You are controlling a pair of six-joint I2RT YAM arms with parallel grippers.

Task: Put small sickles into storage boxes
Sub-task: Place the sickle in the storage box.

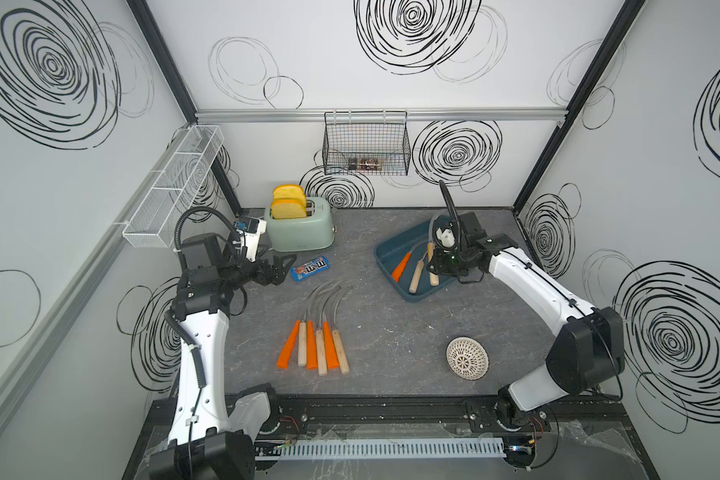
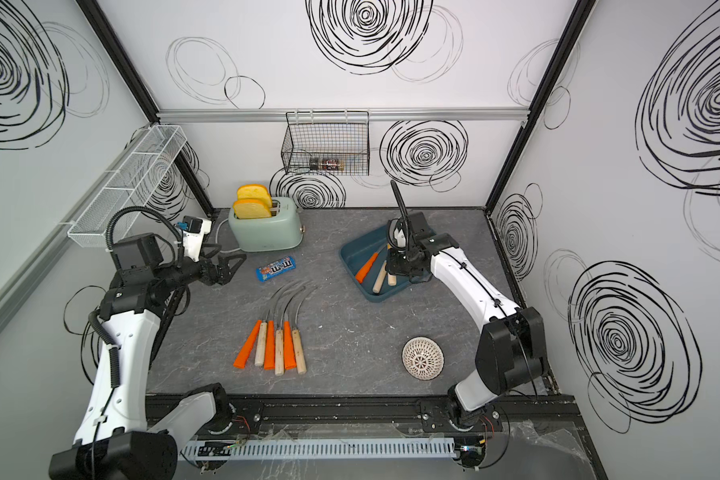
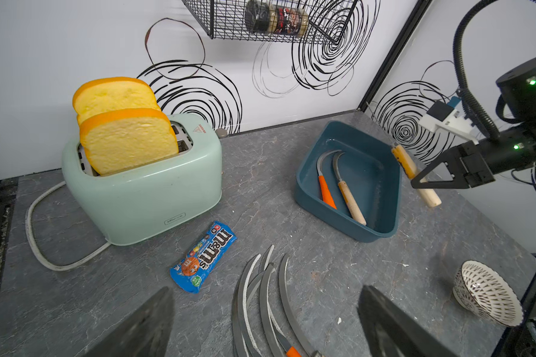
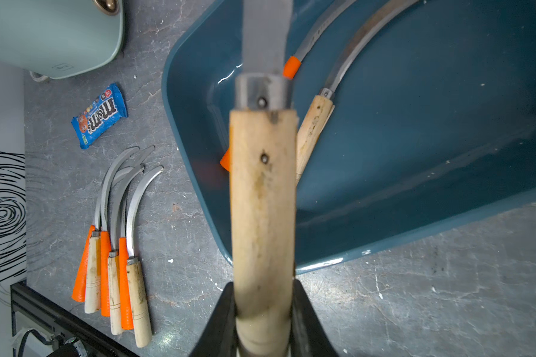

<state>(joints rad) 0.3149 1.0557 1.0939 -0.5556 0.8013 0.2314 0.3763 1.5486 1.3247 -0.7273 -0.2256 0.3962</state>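
Sickle (image 4: 262, 191) in right claw (image 4: 262, 312) points blade-first over tray (image 4: 415, 154).

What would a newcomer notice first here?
The six sickles fanned across the front left of the table, orange and wooden handles alternating. Next, the right tool shut on a wooden-handled sickle over the teal tray, which holds two other sickles.
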